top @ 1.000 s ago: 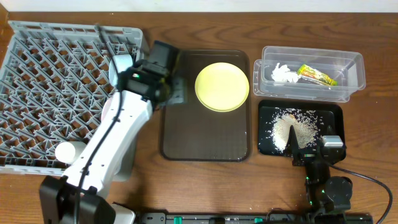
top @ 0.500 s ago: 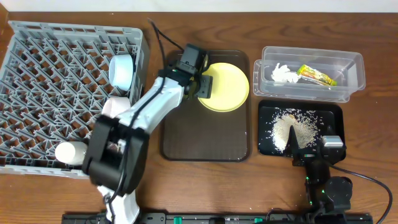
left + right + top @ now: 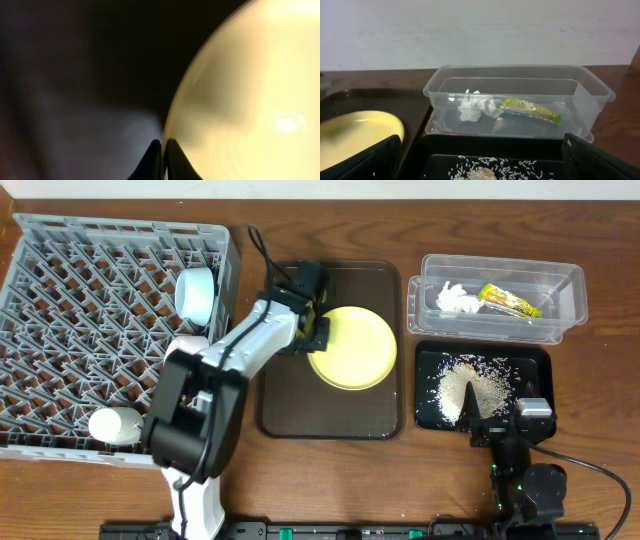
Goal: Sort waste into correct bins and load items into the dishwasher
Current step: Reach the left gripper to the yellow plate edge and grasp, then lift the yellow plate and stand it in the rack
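Near the middle of the overhead frame, the left gripper (image 3: 316, 332) is pinched closed on the left rim of the pale yellow plate (image 3: 355, 350), which lies on the dark brown tray (image 3: 330, 415). Its arm crosses the grey dish rack (image 3: 60, 330), which holds a light blue bowl (image 3: 196, 292) and a white cup (image 3: 112, 425). At lower right the right gripper (image 3: 499, 417) spreads wide over the black tray (image 3: 532, 368) of rice scraps (image 3: 470, 383) — beyond, the clear tub (image 3: 570, 280) holds the tissue (image 3: 455, 298) and the wrapper (image 3: 510, 301).

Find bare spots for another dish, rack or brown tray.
Dish rack: left and centre pegs bare; blue bowl on its right edge, white cup at its front. Brown tray: front half, below the yellow plate, is free. Left gripper crowds the plate's left rim.
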